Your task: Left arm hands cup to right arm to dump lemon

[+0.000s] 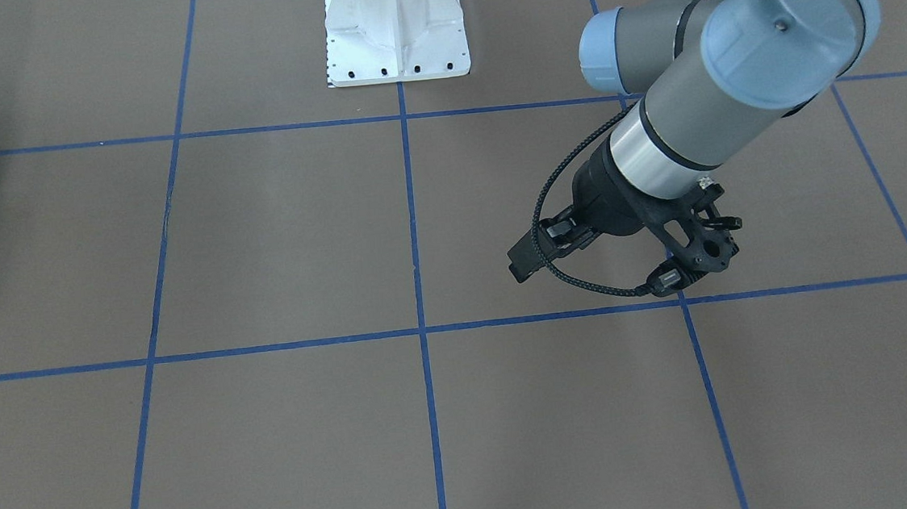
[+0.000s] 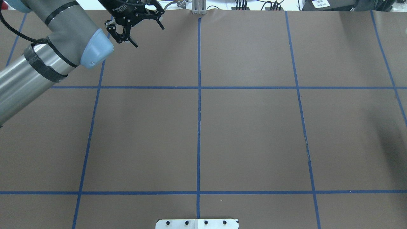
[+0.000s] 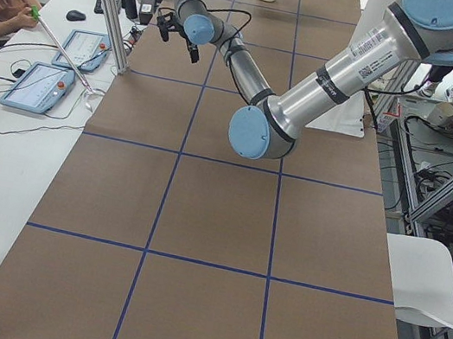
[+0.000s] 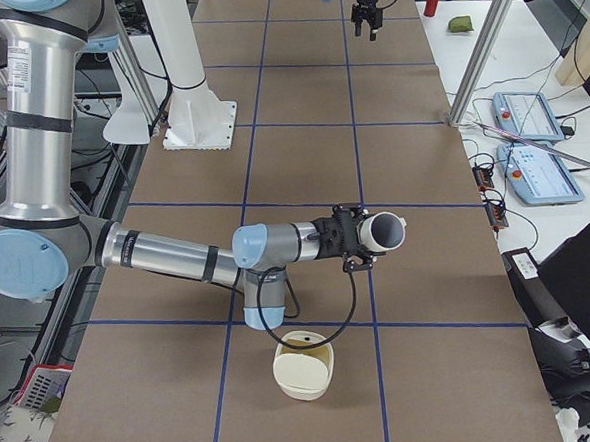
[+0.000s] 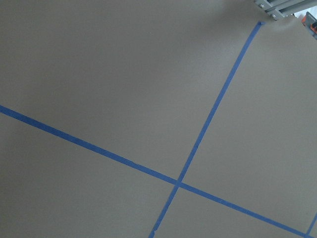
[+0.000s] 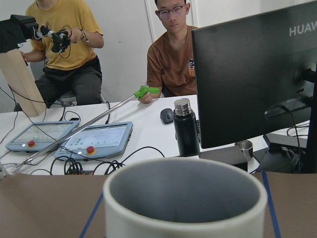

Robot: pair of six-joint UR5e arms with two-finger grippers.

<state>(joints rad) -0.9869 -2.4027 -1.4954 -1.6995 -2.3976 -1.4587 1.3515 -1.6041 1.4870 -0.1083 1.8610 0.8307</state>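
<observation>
A small cream-white ceramic cup with a grey inside [image 4: 386, 231] sits upright at the tip of the right pincer [image 4: 364, 235]. It is held above the right end of the brown paper-covered bench [image 2: 254, 127], with its mouth facing up. The side view is too small to tell how far this pincer's fingers are closed.

The right wrist camera looks straight into the cup. No lemon slice shows inside it, or anywhere else.

The left pincer [image 1: 596, 271] hangs wide open and empty over the far left of the bench, well apart from the cup.

The handover looks complete, and the dumping step seems to be in hand. A cream squarish tub [image 4: 304, 373] stands on the bench near the right arm's wrist, not under the cup's mouth. If the slice is inside, the next move calls for tipping the mouth downward over a landing spot.
</observation>
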